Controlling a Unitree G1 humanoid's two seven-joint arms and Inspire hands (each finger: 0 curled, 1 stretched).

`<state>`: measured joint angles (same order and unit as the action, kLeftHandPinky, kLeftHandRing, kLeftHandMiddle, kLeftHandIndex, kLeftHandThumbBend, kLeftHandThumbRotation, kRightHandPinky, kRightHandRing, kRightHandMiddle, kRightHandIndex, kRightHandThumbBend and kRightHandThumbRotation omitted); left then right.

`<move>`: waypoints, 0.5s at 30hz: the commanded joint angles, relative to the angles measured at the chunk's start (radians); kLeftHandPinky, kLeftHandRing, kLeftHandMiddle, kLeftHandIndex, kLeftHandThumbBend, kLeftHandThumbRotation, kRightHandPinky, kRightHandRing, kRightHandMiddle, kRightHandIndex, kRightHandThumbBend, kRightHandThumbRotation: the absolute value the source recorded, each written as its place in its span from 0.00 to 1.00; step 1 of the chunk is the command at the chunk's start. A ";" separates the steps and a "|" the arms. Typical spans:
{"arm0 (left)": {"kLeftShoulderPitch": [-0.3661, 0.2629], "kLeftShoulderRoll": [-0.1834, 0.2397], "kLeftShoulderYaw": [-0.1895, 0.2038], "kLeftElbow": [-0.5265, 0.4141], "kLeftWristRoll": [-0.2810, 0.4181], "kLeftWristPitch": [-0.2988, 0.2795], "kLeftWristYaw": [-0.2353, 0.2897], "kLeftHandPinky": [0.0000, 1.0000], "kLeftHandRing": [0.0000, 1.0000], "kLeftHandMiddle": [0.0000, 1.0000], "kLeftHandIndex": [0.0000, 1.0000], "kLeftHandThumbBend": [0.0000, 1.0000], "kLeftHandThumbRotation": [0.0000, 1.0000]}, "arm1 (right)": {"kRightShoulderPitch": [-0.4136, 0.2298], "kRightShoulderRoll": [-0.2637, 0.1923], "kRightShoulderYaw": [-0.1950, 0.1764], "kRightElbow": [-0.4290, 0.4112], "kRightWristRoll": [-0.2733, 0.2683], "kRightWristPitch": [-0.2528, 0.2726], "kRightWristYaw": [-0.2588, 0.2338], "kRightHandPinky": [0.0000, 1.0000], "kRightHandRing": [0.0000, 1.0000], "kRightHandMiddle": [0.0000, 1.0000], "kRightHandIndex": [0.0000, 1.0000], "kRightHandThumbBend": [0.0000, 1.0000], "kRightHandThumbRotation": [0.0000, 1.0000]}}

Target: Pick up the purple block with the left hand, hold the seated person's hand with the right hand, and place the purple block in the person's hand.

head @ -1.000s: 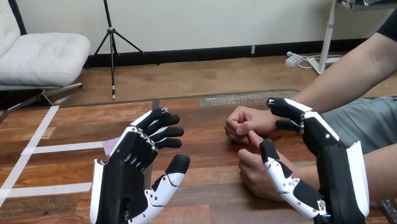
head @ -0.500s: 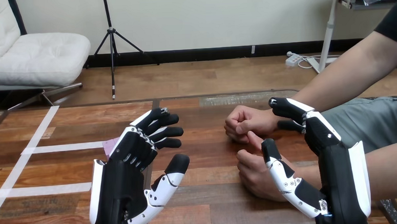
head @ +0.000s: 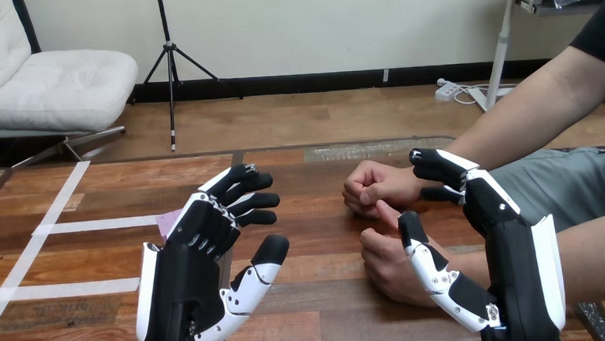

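Note:
A small corner of the purple block [head: 167,223] peeks out on the table, behind the knuckles of my left hand [head: 189,274]. That hand hovers over it, open, with fingers spread and nothing in it. The person's two hands rest on the table at the right as loose fists: the far one [head: 372,185] and the near one [head: 390,266]. My right hand [head: 510,245] stands open beside them. Its thumb lies along the near fist and its fingers reach past the far fist's wrist. I cannot tell whether it touches either.
White tape strips [head: 91,225] cross the wooden table [head: 310,217] at the left. The person's forearms come in from the right edge, behind and beneath my right hand.
My right hand has crept very slightly to the right. Nothing else has moved.

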<state>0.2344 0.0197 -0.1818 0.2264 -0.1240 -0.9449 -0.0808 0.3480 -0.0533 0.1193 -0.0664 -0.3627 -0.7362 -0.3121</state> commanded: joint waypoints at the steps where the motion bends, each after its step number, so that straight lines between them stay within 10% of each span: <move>1: 0.007 -0.039 0.007 -0.035 0.003 -0.021 0.000 0.62 0.68 0.73 0.74 0.61 0.33 | -0.047 0.015 -0.007 0.002 0.001 -0.024 -0.003 0.67 0.75 0.77 0.74 0.32 0.15; 9: -0.008 -0.022 0.047 -0.025 0.069 -0.046 0.019 0.64 0.70 0.75 0.75 0.61 0.33 | -0.046 0.016 -0.010 0.002 -0.005 -0.023 -0.006 0.67 0.75 0.77 0.74 0.33 0.15; 15: -0.044 -0.003 0.152 -0.015 0.260 -0.097 0.096 0.68 0.75 0.79 0.80 0.62 0.35 | -0.042 0.018 -0.011 -0.001 -0.007 -0.017 -0.007 0.67 0.76 0.77 0.74 0.33 0.16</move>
<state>0.2347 0.0199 -0.1136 0.2267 0.0245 -0.9820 -0.0332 0.3484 -0.0530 0.1187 -0.0664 -0.3674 -0.7369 -0.3123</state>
